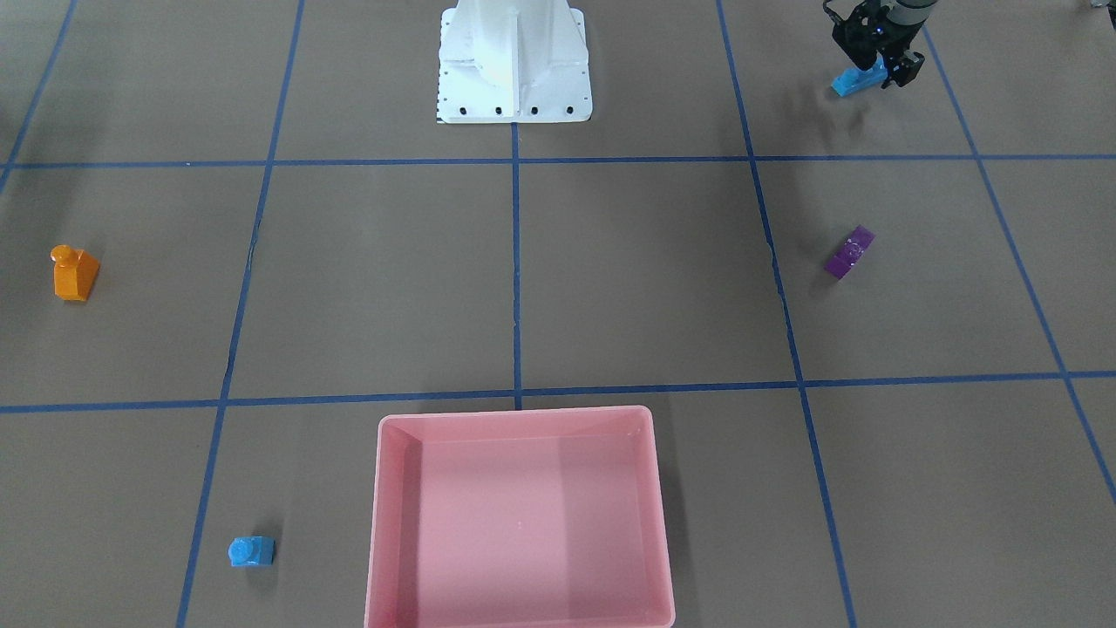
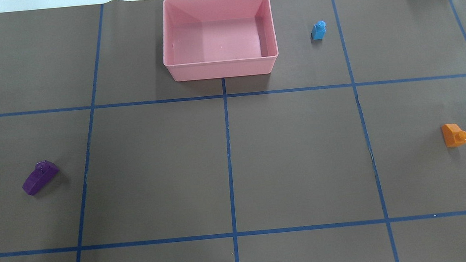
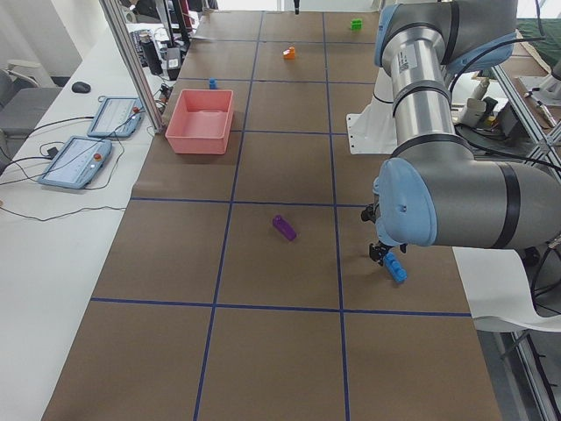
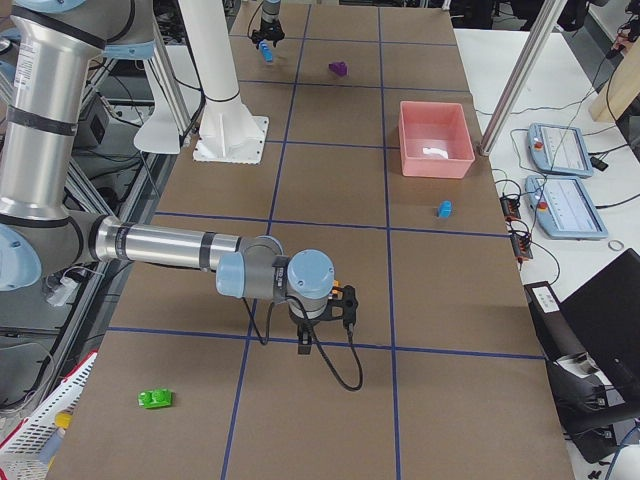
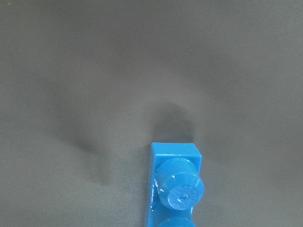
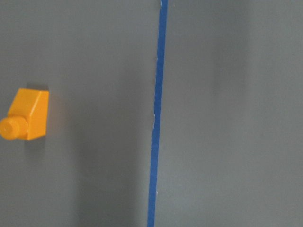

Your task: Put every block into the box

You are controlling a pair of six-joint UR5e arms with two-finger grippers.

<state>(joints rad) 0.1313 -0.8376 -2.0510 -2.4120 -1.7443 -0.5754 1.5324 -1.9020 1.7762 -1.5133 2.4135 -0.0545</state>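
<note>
Left pincer (image 1: 876, 74) is open above the long blue brick (image 1: 850, 82), well apart from the bare pink box (image 1: 520, 519), while purple (image 1: 849, 253), orange (image 1: 74, 273), small blue (image 1: 251, 551) and green (image 4: 155, 399) bricks lie scattered beyond it; right pincer's state I cannot tell.

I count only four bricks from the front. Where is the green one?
The green brick shows in the right-end view, near the table's end on the robot's right, just past the right gripper and far from the pink box.
</note>
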